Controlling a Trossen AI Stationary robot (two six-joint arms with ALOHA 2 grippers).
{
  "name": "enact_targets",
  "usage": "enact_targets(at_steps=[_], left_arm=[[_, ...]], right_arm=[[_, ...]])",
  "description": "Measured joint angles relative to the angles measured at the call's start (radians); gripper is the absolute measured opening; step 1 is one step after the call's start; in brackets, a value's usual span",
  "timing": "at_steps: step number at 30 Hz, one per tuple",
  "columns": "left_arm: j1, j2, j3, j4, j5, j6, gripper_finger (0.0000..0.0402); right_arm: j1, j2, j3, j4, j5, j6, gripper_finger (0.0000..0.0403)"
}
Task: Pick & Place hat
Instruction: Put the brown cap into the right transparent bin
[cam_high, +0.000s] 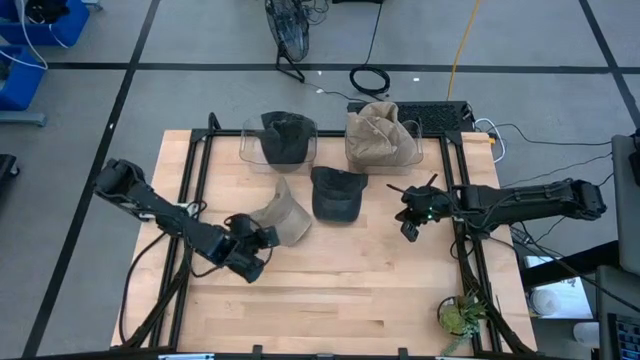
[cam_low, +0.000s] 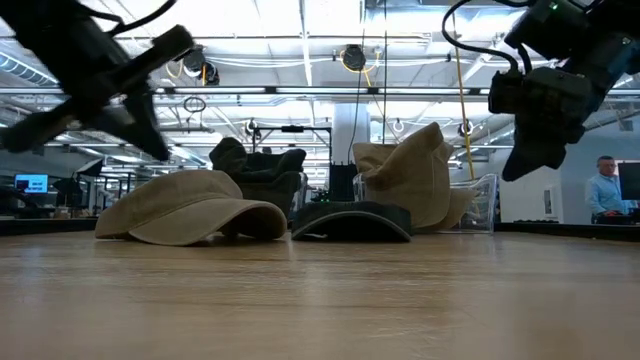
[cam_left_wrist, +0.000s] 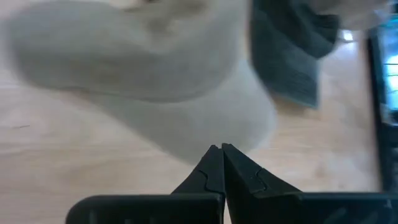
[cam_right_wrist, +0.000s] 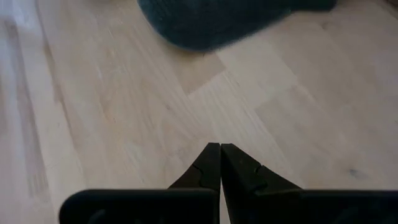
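**Both pincers closed and empty, hats flat on desk**

Left pincer (cam_high: 262, 240) is seen low over the light wooden desk (cam_high: 330, 300), left of centre, just beside the brim of the tan fabric baseball cap (cam_high: 281, 217). Its fingers (cam_left_wrist: 211, 171) are pressed together, nothing pinched; in the left wrist view the tan cap's brim sits right ahead of the tips, contact cannot be told.

Right pincer (cam_high: 408, 228) is held above the desk near the right edge, fingers (cam_right_wrist: 211, 163) pressed together, nothing held. Bare wood is seen under it, with the dark grey-green baseball cap (cam_high: 337, 194) ahead and apart from it.

Dark cap lies flat around the desk's middle, brim toward the near edge, just beside the tan cap; touching or not cannot be told.

At the far edge, a clear plastic bin (cam_high: 252, 148) holds a second dark cap (cam_high: 288, 137); a crumpled tan hat (cam_high: 380, 135) is seen beside it to the right.

A small green plant (cam_high: 461, 316) sits at the near right corner.
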Motion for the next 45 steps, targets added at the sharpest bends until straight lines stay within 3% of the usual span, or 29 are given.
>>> enact_targets(at_steps=[7,14,27,31,35,41,45], left_arm=[[-0.018,-0.031,0.0,-0.19,0.066,-0.103,0.0004],[0.017,-0.031,0.0,-0.215,0.083,-0.043,0.003],[0.075,-0.116,0.0,-0.239,0.091,0.096,0.0142],[0.093,-0.164,0.0,-0.27,0.095,0.237,0.018],[0.125,-0.175,0.0,-0.278,0.137,0.484,0.0206],[0.203,-0.144,-0.002,-0.293,0.302,0.781,0.0225],[0.251,-0.112,-0.002,-0.286,0.327,0.909,0.0231]], right_arm=[[0.0,0.001,0.0,0.002,0.0,-0.014,0.0],[0.0,0.001,0.0,0.002,0.001,-0.015,0.0],[0.0,0.04,0.0,0.091,0.0,0.012,0.0],[0.0,0.058,0.0,0.107,0.0,0.034,0.0],[0.0,0.074,0.0,0.114,0.0,0.051,0.0],[0.0,0.093,0.0,0.124,0.0,0.065,0.0],[0.0,0.096,0.0,0.138,0.0,0.087,0.0]])
